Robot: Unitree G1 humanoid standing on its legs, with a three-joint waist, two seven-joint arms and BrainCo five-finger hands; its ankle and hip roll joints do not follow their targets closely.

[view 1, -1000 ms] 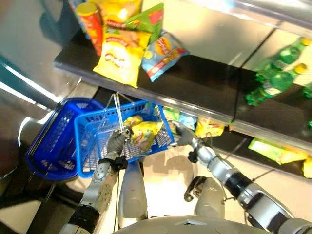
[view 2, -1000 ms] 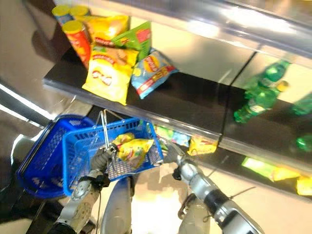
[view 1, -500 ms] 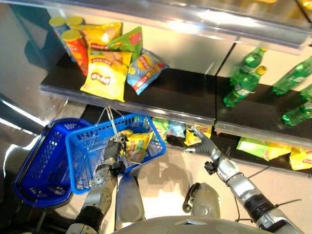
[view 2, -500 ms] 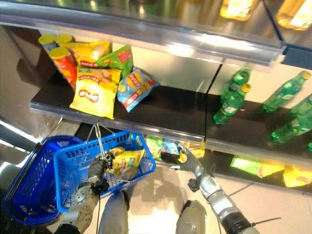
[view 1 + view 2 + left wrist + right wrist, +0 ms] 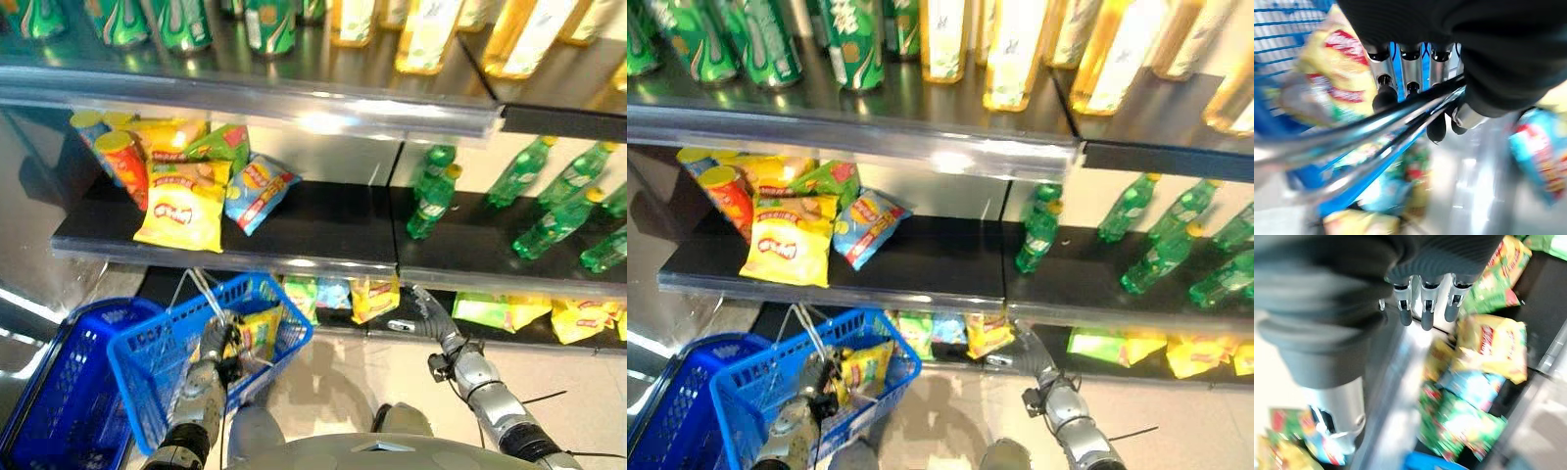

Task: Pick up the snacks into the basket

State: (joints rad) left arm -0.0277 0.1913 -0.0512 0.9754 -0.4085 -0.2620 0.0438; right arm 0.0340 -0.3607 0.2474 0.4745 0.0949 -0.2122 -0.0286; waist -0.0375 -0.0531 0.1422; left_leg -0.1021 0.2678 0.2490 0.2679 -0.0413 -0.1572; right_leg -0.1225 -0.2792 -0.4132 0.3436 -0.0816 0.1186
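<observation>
My left hand (image 5: pixel 215 345) is shut on the wire handles (image 5: pixel 1400 120) of a blue basket (image 5: pixel 147 392), which hangs in front of the low shelf. A yellow snack bag (image 5: pixel 257 333) (image 5: pixel 1337 63) lies inside it, and it lies to the left of my left hand's fingers in the left wrist view. My right hand (image 5: pixel 438 318) is open and holds nothing. Its straight fingers (image 5: pixel 1422 308) point at the bottom shelf, right of a yellow snack bag (image 5: pixel 372 294). More yellow (image 5: pixel 1493 347) and green (image 5: pixel 1459 426) bags lie just past those fingers.
A second blue basket (image 5: pixel 49 401) sits at the lower left. The middle shelf holds chip bags (image 5: pixel 181 201), canisters (image 5: pixel 122 162) and green bottles (image 5: pixel 431 191). More bags (image 5: pixel 495 311) line the bottom shelf to the right. Cans and bottles (image 5: pixel 421 29) fill the top shelf.
The camera has tilted up, bringing the top shelf into view. My right hand has left the basket's side and swung right to the bottom shelf. My left hand keeps its hold on the handles.
</observation>
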